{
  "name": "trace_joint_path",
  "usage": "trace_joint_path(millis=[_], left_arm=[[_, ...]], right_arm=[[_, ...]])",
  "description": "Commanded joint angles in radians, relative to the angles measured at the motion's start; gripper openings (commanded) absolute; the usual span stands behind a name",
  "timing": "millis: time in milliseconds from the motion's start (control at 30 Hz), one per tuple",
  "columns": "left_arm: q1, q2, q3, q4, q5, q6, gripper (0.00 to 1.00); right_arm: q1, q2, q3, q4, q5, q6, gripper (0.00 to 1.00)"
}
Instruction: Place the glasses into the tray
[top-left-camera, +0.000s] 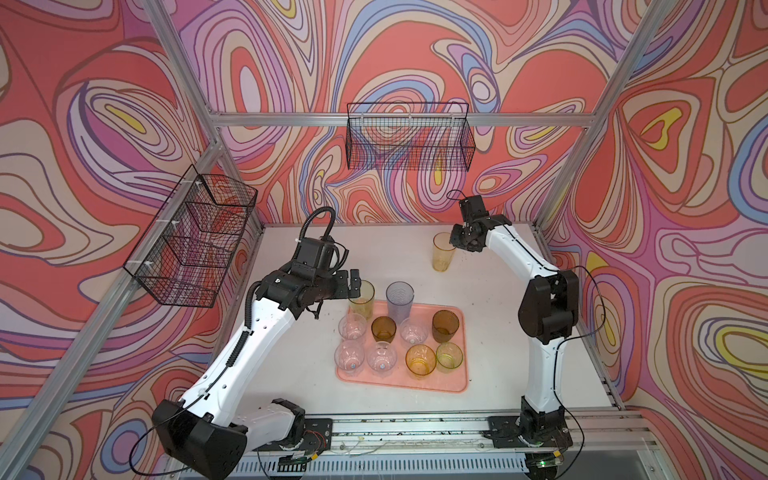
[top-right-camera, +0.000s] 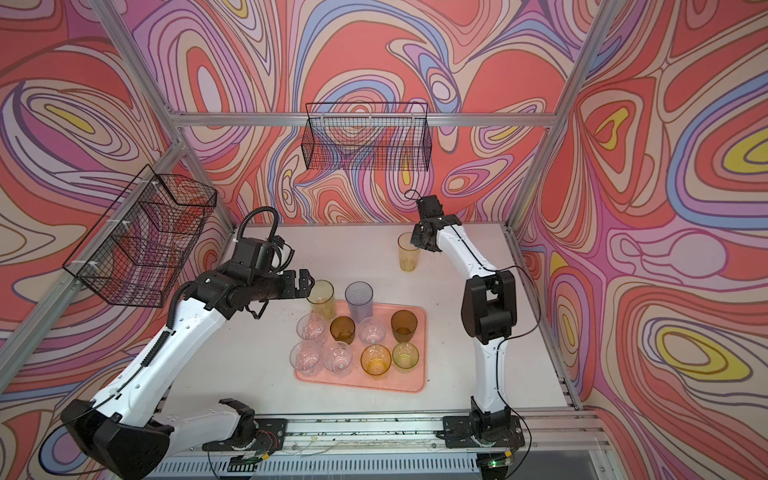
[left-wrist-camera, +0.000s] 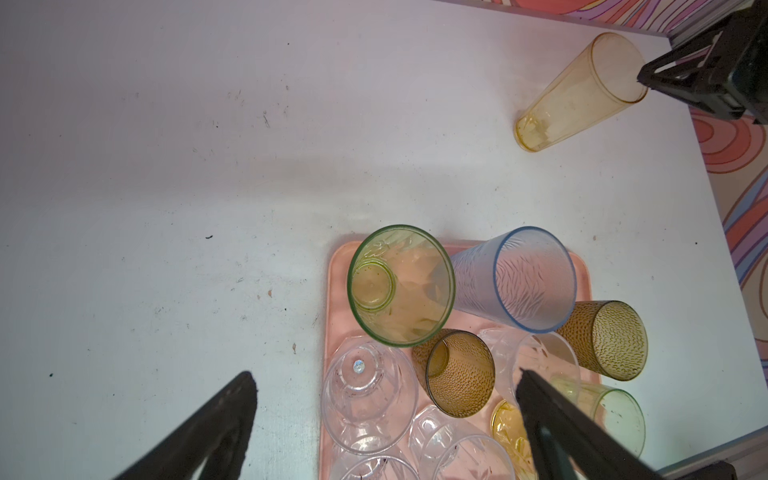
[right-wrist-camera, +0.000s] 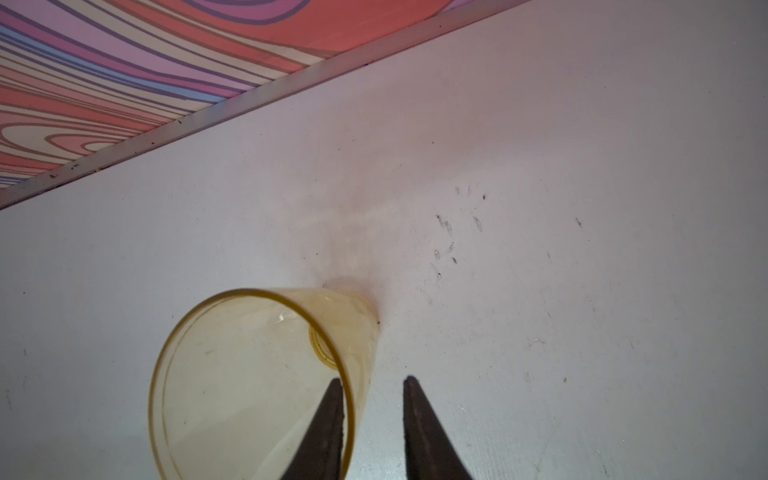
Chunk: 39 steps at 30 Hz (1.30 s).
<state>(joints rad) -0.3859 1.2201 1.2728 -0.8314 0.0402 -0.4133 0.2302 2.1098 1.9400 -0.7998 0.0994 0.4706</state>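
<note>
Left gripper (top-left-camera: 354, 282): fingers wide apart, holding nothing, hovering just beside the rim of the tall yellow glass (top-left-camera: 361, 302). That glass stands on the far-left corner of the pink tray (top-left-camera: 415, 384), with the tall blue-grey glass (top-left-camera: 400, 297) next to it. Eight short glasses (top-left-camera: 383, 328) stand upright in front of those in two rows: four clear, two brown, one amber, one green. Tall orange glass (top-left-camera: 441, 253) is off the tray, upright on the table (top-left-camera: 374, 257), well apart toward the far right. Right gripper (right-wrist-camera: 372, 380): one finger inside its rim, the other outside with a gap to the wall, not clamped.
</note>
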Motion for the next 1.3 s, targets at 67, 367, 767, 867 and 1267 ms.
trace_joint_path(millis=[67,367,767,867,1267], left_arm=[[0.004,-0.033,-0.037,0.032,-0.030,-0.031,1.00],[0.005,-0.061,-0.092,0.068,-0.077,-0.060,1.00],[0.004,-0.139,-0.234,0.260,-0.258,-0.089,1.00],[0.004,-0.183,-0.307,0.370,-0.350,-0.068,1.00],[0.005,-0.194,-0.432,0.618,-0.523,0.016,1.00]], right_arm=[[-0.003,-0.011,-0.019,0.016,-0.021,-0.018,0.21],[-0.003,-0.058,-0.066,0.038,-0.021,-0.033,0.08],[-0.002,-0.148,-0.107,0.019,-0.026,-0.036,0.00],[-0.003,-0.232,-0.180,0.042,-0.057,-0.020,0.00],[0.106,-0.524,-0.442,-0.038,-0.091,0.007,0.00]])
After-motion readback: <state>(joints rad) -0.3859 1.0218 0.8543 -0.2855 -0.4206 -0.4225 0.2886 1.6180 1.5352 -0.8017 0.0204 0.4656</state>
